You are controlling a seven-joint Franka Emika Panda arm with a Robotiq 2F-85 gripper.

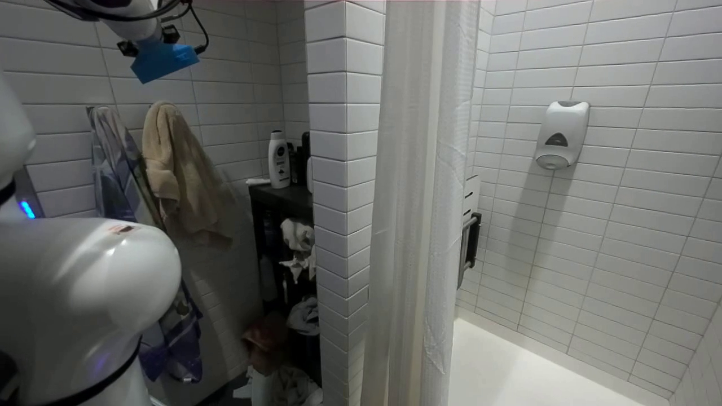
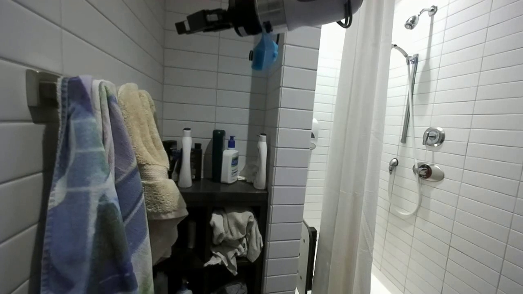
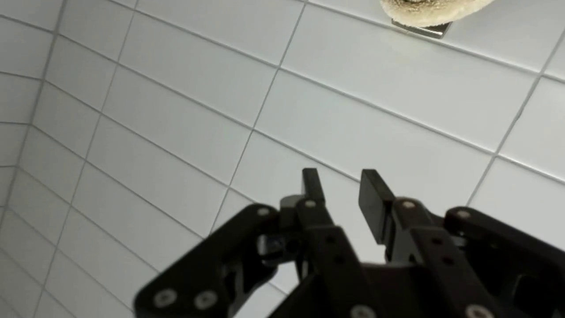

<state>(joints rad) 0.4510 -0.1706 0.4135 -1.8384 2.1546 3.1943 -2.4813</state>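
Up high hangs the black two-fingered claw (image 3: 342,190), parted just part way: through the narrow gap I see plain tile, and nothing in its hold. It faces the white tiled wall (image 3: 388,128); how close, I can't judge.

Now the relation that counts: the thick beige terry towel (image 2: 151,167) lies below the claw, well apart from it, draped over a shiny metal fitting (image 3: 436,32) on that wall. Its long axis runs roughly up and down, its bunched top being the part nearest the claw. Only one arm here, so no contest over which is nearer.

Count them off! Hanging towels: two, the beige one and, just beside it, a blue-and-purple patterned cotton towel (image 2: 90,183) in loose folds.

Farther out stands one black shelf unit (image 2: 224,197). On its top, two slim white bottles: one toward the left end (image 2: 186,161), one at the right front corner (image 2: 260,163). Between them, one small black bottle (image 2: 197,163), one tall dark green bottle (image 2: 218,155), one white pump bottle with a blue top (image 2: 230,163). More dark containers (image 2: 170,157) crowd the left end, too overlapped to count.

Outermost, one long white shower curtain (image 2: 351,163).
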